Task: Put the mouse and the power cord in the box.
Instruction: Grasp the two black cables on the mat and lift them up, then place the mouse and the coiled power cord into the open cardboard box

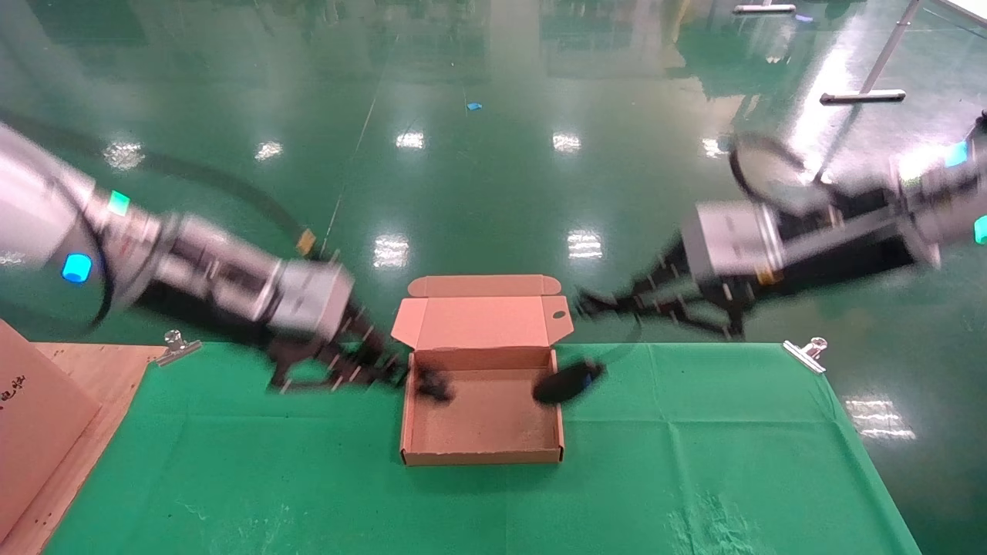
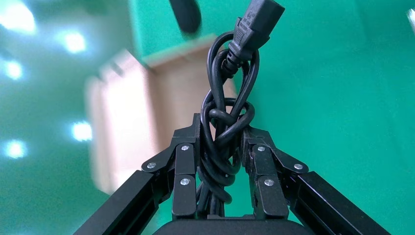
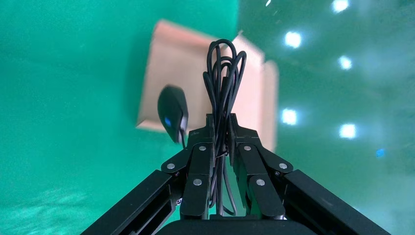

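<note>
Carry-to-box step. Left gripper (image 2: 222,161) clamps cord (image 2: 230,103) at box's (image 1: 482,456) 9 o'clock wall. Right gripper (image 3: 221,147) pinches mouse (image 1: 567,381) cable, mouse dangling over 3 o'clock wall. Next: shift inward, release.

I see the knotted power cord (image 2: 226,122) clamped in my left gripper (image 2: 222,147); the mouse (image 3: 172,112) dangles by its cable beneath my right gripper (image 3: 221,142), over the open box (image 1: 483,416).

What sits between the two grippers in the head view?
The open box. The left gripper holds the power cord at its left wall; the mouse dangles from the right gripper at its right wall.
</note>
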Robot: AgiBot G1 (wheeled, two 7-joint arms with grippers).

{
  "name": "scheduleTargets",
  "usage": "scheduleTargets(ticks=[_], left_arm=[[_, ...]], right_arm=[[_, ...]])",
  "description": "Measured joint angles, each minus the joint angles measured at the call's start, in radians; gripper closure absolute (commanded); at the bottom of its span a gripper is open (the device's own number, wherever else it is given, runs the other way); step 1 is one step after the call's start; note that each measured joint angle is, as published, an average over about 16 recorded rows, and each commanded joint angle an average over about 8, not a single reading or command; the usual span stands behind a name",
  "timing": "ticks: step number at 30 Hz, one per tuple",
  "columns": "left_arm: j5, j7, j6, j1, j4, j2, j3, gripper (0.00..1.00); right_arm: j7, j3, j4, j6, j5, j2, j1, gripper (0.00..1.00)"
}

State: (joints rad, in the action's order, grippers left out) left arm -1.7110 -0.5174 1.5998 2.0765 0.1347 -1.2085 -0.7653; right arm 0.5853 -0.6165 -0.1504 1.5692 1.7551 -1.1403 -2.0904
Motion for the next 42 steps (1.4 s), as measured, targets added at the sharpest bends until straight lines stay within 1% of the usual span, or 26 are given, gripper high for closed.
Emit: scheduleTargets(ticks=[6,11,18,23,28,33,37,42], left_arm=[[0.056,0.056,0.008,0.101,0.044,-0.042,-0.025,1.00],[0.117,0.105,0.009,0.145,0.088,-0.042,-0.062,1.00],[0.209,0.160,-0.003,0.144,0.178,-0.004,-0.132,1.00],[0.250,0.186,-0.083,0.095,0.248,0.025,-0.169,1.00],[0.277,0.223,-0.225,0.003,0.311,0.041,-0.179,1.00],[0.286,0.262,-0.438,-0.131,0.366,0.036,-0.163,1.00],[0.285,0.292,-0.634,-0.255,0.413,0.018,-0.146,1.00],[0.254,0.298,-0.914,-0.413,0.456,-0.032,-0.139,1.00]], right_arm=[[-0.085,-0.015,-0.071,0.024,-0.025,-0.025,-0.077,1.00],[-0.154,-0.045,-0.147,0.030,-0.062,-0.020,-0.102,1.00],[-0.272,-0.114,-0.315,0.031,-0.153,0.031,-0.088,1.00],[-0.376,-0.167,-0.474,0.023,-0.225,0.087,-0.061,1.00],[-0.472,-0.207,-0.626,0.007,-0.282,0.146,-0.027,1.00],[-0.536,-0.229,-0.735,-0.014,-0.310,0.196,0.012,1.00],[-0.556,-0.237,-0.781,-0.033,-0.319,0.224,0.052,1.00],[-0.547,-0.246,-0.792,-0.057,-0.319,0.244,0.108,1.00]])
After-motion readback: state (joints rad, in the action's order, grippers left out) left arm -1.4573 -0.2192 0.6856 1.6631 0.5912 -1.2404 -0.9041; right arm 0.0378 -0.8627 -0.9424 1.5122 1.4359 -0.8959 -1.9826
